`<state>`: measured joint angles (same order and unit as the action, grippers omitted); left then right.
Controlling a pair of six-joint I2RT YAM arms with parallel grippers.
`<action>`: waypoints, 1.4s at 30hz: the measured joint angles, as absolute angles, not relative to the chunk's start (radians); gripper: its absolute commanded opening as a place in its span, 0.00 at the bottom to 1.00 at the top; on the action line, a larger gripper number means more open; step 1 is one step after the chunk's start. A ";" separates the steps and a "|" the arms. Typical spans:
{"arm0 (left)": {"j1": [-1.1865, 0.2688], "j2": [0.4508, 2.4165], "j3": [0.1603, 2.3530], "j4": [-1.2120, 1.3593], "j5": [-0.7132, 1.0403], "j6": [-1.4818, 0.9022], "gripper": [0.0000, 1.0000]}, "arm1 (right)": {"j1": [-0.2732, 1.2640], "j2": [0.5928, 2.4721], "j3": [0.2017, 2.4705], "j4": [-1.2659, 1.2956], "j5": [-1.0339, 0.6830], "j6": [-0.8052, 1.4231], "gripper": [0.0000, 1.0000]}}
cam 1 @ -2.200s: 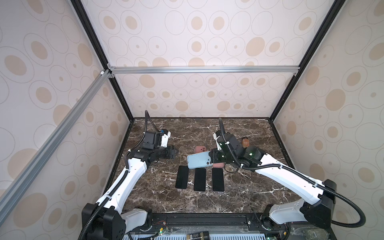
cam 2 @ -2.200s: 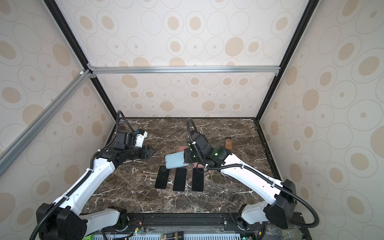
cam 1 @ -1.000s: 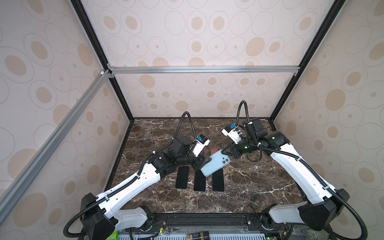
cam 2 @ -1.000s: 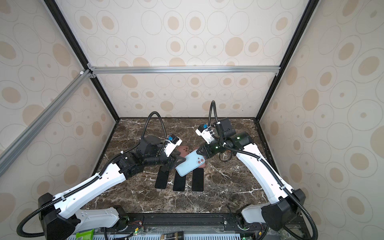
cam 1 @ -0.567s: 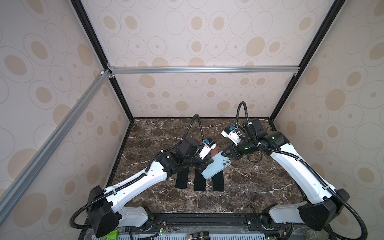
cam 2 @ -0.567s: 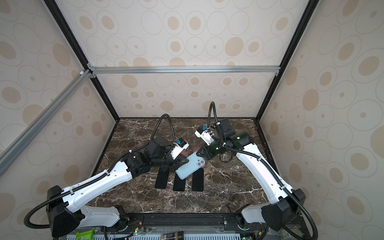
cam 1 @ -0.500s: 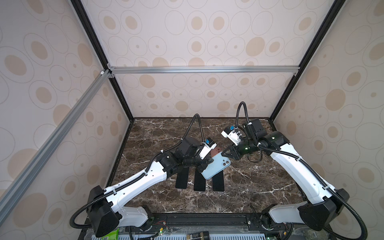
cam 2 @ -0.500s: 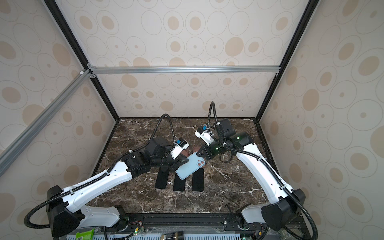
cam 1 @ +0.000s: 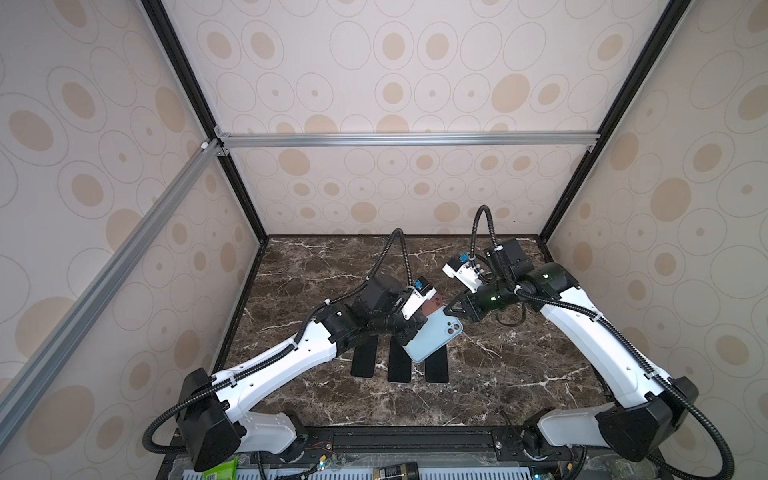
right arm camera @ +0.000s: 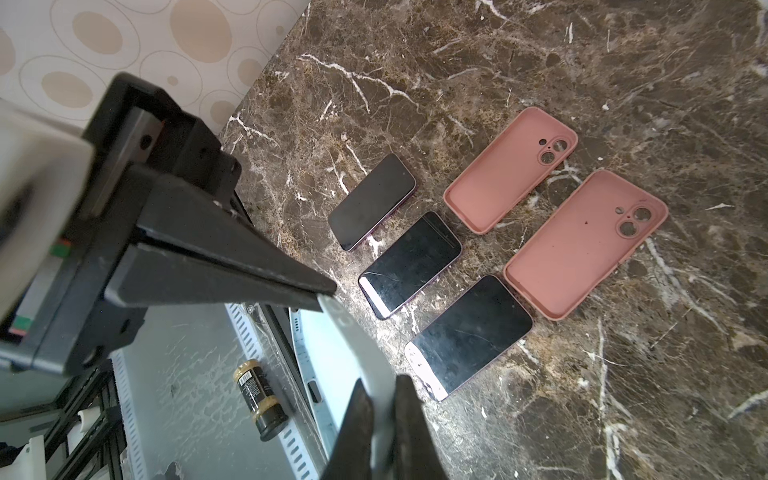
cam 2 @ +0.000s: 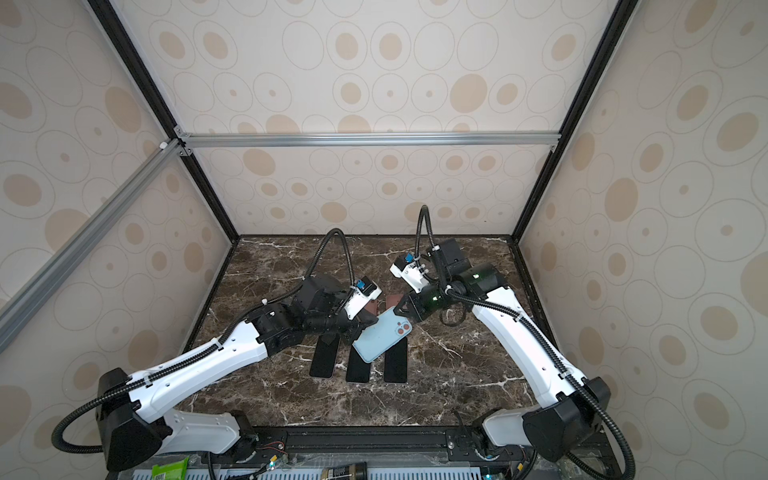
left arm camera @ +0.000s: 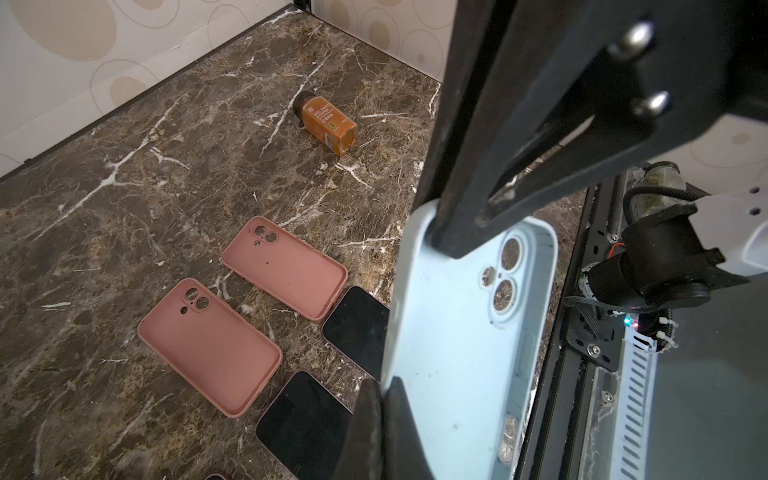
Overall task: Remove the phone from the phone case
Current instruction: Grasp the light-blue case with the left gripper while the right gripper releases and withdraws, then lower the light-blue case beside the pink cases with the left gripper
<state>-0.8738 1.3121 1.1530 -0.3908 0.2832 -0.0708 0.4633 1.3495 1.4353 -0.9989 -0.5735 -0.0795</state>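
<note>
Pale-blue phone case (cam 1: pixel 432 340) clamped in mid-air above three bare phones (cam 1: pixel 398 368) toward the worktop's (cam 1: pixel 519 365) front edge. Pinched on one long side by left gripper (left arm camera: pixel 385 390), at the camera end by right gripper (cam 1: pixel 449 310). Looks empty. Long axis slanting from right gripper toward the front left.

White capital lettering runs along the orange-brown plastic bottle with a dark cap (left arm camera: pixel 328 122), pictured lying on its side on the brown marble tabletop (left arm camera: pixel 124 166). The top line appears to read "RED SWEET" and the next "PEPPER". Smaller print and a round mark beneath are too fine to make out. Beyond the table's near edge lies a small jar with tan contents and a black label (right arm camera: pixel 259 401), its white print too small to read. A green packet (cam 1: pixel 220 473) at near left shows no legible wording.
</note>
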 measured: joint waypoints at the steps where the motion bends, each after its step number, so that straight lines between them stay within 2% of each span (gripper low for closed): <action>1: -0.875 1.312 1.153 -0.391 0.281 -0.070 0.00 | 0.463 1.349 1.434 -0.998 -0.573 -0.079 0.00; 4: -0.877 1.313 1.153 -0.392 0.266 -0.071 0.00 | 0.463 1.348 1.428 -0.989 -0.572 -0.070 0.17; 6: -0.879 1.313 1.155 -0.393 0.240 -0.072 0.00 | 0.463 1.340 1.414 -0.961 -0.571 -0.046 0.35; 8: -0.882 1.313 1.155 -0.397 0.208 -0.076 0.00 | 0.463 1.316 1.394 -0.926 -0.561 -0.030 0.46; 10: -0.882 1.313 1.155 -0.401 0.165 -0.084 0.00 | 0.463 1.278 1.370 -0.886 -0.539 -0.004 0.53; 18: -0.850 1.313 1.145 -0.389 0.026 -0.159 0.00 | 0.468 1.108 1.204 -0.639 -0.367 0.180 0.65; 24: -0.755 1.313 1.083 -0.351 -0.009 -0.255 0.00 | 0.521 1.088 1.073 -0.480 -0.205 0.356 0.70; 35: -0.491 1.320 0.912 -0.228 0.107 -0.432 0.00 | 0.675 1.284 1.040 -0.297 -0.030 0.570 0.83; 42: -0.397 1.401 0.908 -0.167 0.187 -0.480 0.00 | 0.731 1.472 1.096 -0.250 0.007 0.627 0.90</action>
<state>-0.3973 1.4014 0.9077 -0.1665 0.1875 -0.4805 0.7315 1.4719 1.0962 -0.2504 0.0067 0.6266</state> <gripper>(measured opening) 0.047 0.882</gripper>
